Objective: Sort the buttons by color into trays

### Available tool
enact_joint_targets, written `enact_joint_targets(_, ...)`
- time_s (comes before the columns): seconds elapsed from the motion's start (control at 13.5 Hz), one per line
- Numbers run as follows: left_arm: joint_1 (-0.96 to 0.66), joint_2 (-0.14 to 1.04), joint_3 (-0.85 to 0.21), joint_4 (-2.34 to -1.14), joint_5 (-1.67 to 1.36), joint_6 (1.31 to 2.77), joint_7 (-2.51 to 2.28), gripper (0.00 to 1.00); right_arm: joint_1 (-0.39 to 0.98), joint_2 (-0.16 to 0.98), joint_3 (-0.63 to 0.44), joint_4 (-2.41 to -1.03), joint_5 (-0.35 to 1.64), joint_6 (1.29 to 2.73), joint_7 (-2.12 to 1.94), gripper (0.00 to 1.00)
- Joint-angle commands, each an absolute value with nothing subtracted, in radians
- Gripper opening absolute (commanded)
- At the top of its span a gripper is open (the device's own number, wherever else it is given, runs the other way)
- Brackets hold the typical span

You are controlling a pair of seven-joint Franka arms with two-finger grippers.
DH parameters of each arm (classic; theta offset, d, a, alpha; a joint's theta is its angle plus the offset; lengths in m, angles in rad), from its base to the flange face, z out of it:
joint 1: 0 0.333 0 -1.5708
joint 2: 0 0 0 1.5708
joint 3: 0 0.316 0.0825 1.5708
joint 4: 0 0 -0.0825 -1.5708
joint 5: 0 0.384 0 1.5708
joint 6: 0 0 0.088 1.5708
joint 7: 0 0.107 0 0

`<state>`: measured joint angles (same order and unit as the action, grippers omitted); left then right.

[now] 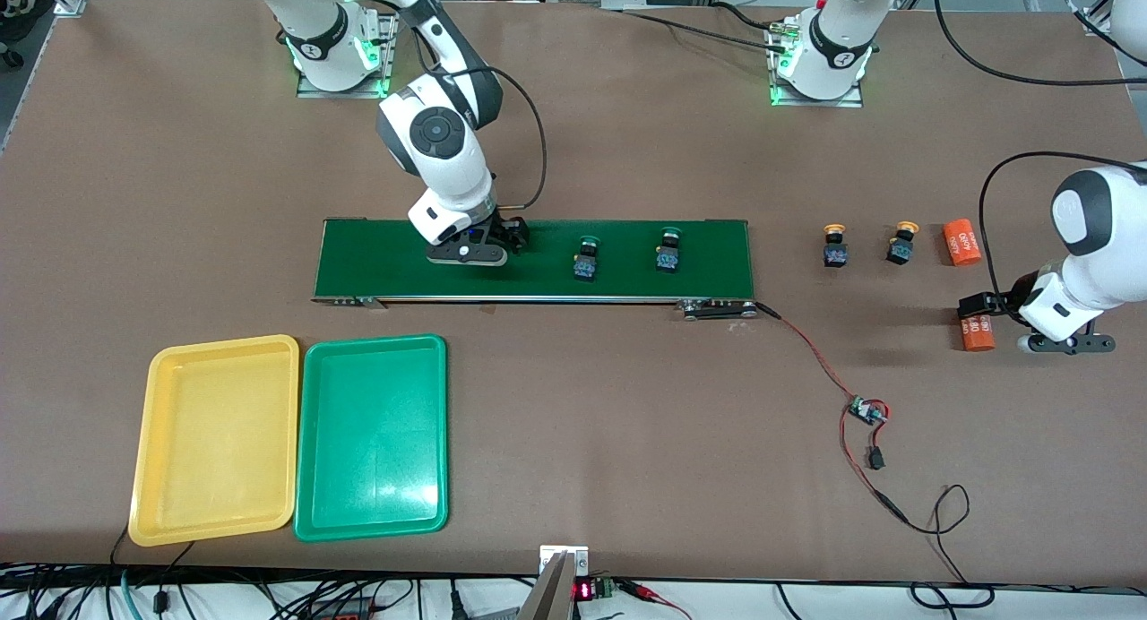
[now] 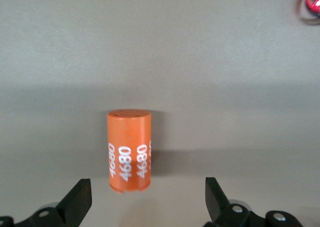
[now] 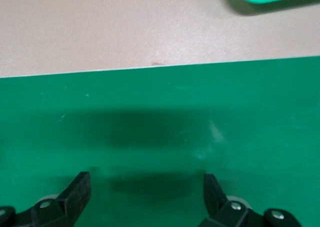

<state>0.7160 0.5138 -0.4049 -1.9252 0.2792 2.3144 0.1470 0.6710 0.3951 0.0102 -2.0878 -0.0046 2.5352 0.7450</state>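
Sorting has not begun: your right gripper [image 1: 467, 254] hangs over the belt [image 1: 376, 257], fingers wide and empty, so move toward the nearest green button [image 1: 586, 260] beside it, trays [image 1: 372, 436] bare.

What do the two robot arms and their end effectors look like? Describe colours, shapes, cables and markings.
Both arms have glossy white rounded shells with dark grey joint caps, green-lit bases and looping black cables. The left end effector and right end effector have black, wedge-shaped fingers with silver screws.

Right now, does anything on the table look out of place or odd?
Yes: the left gripper is open over an orange "4680" cylinder lying on its side, not a button. The yellow-capped push-buttons stand off the dark-green conveyor belt.
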Motion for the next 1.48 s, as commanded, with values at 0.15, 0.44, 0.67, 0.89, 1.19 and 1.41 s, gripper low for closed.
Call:
enact_joint_targets(0.15, 0.722, 0.612, -0.422, -1.878, 0.388, 2.316, 0.169, 1.00, 0.675, 0.393, 0.008, -2.083, 0.000, 2.540, 0.762, 1.00)
enact_joint_targets(0.44, 0.735, 0.641, -0.422, -1.850, 0.460, 2.316, 0.169, 1.00, 0.675, 0.390, 0.008, -2.083, 0.000, 2.539, 0.762, 1.00)
enact_joint_targets(0.67, 0.733, 0.672, -0.422, -1.813, 0.463, 2.316, 0.170, 0.99, 0.675, 0.388, 0.008, -2.083, 0.000, 2.537, 0.762, 1.00)
enact_joint_targets(0.89, 0.730, 0.686, -0.422, -1.802, 0.468, 2.316, 0.170, 0.95, 0.670, 0.373, 0.008, -2.083, 0.002, 2.536, 0.770, 1.00)
enact_joint_targets(1.19, 0.726, 0.695, -0.422, -1.796, 0.472, 2.339, 0.169, 0.60, 0.661, 0.313, 0.002, -2.080, 0.002, 2.494, 0.790, 1.00)
enact_joint_targets(1.41, 0.727, 0.690, -0.422, -1.796, 0.472, 2.338, 0.167, 0.08, 0.660, 0.304, 0.000, -2.080, 0.002, 2.485, 0.795, 1.00)
